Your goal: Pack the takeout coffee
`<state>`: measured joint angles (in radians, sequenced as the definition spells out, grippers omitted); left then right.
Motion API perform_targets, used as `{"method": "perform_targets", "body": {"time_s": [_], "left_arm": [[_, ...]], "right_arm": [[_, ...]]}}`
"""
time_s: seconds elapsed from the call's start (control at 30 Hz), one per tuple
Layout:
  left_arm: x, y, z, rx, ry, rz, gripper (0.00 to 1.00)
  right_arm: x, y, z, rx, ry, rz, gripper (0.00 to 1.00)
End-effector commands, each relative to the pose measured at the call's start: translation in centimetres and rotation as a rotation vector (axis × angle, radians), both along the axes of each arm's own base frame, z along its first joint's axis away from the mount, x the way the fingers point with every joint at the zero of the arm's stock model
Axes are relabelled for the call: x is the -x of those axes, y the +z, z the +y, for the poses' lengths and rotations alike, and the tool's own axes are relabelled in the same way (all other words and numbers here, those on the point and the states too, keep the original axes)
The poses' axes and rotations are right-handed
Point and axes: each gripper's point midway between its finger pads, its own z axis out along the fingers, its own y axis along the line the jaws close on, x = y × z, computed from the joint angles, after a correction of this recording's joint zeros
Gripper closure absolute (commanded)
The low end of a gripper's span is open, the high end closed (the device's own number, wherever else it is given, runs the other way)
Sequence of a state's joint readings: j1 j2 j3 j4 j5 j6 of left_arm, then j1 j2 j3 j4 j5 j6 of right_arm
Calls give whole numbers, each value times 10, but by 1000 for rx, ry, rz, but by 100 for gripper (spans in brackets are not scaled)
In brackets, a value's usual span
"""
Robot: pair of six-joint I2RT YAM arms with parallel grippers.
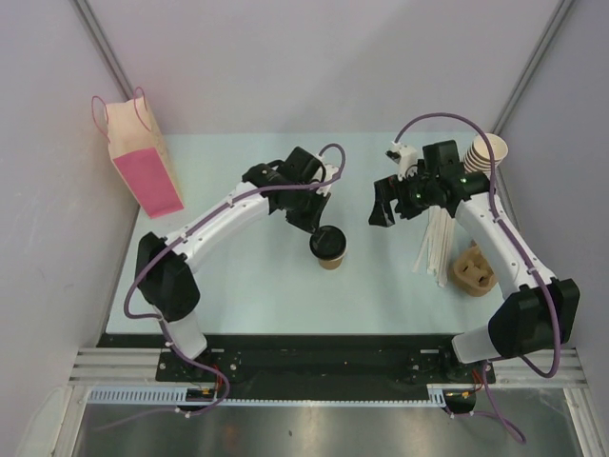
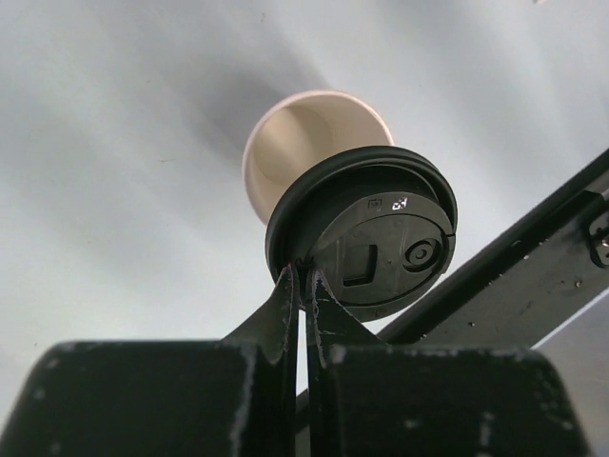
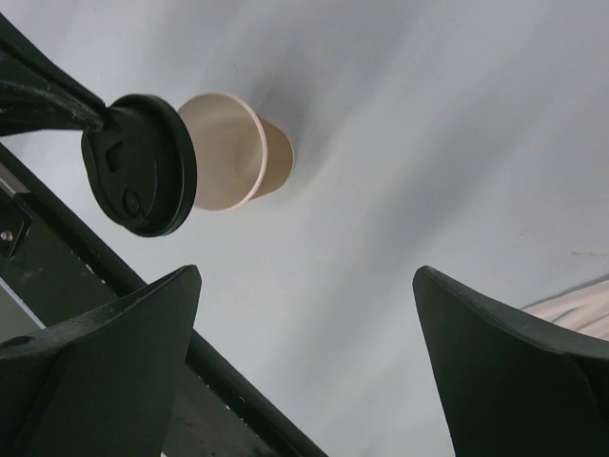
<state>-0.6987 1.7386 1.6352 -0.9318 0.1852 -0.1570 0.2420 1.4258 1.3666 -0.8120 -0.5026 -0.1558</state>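
Observation:
The takeout coffee cup (image 1: 332, 260) stands mid-table, a tan paper cup (image 3: 233, 150) with its mouth uncovered. Its black lid (image 1: 325, 241) hangs tilted just over the cup's near side. My left gripper (image 2: 304, 278) is shut on the rim of the lid (image 2: 366, 233), and the cup (image 2: 304, 143) shows behind it. I cannot tell whether lid and cup touch. The right gripper (image 1: 382, 213) hovers to the right of the cup, apart from it. In its wrist view the right gripper (image 3: 304, 286) stands wide open with nothing between its fingers, and the lid (image 3: 143, 164) sits at the upper left.
A pink and tan paper bag (image 1: 143, 157) stands at the far left. At the far right is a stack of lidless cups (image 1: 486, 152). White sticks (image 1: 436, 243) and a brown pulp carrier (image 1: 473, 270) lie by the right arm. The black rail (image 1: 324, 352) runs along the near edge.

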Motion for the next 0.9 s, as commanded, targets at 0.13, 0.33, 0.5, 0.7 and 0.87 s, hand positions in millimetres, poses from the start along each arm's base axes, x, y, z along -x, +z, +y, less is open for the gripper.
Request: {"method": "perform_targets", "body": {"time_s": [0.13, 0.33, 0.5, 0.7, 0.87], "left_arm": [[-13, -3, -1, -65, -14, -31, 100], [-23, -2, -11, -57, -26, -36, 100], [-25, -7, -14, -60, -28, -27, 100], [-27, -14, -17, -69, -31, -14, 100], [-28, -19, -16, -80, -31, -4, 100]], "right_arm": [[-1, -8, -1, 1, -2, -29, 0], [-4, -17, -17, -36, -85, -1, 0], [-12, -12, -23, -71, -134, -6, 0], [-17, -9, -16, -133, -174, 28, 0], [-16, -8, -12, -153, -177, 45, 0]]}}
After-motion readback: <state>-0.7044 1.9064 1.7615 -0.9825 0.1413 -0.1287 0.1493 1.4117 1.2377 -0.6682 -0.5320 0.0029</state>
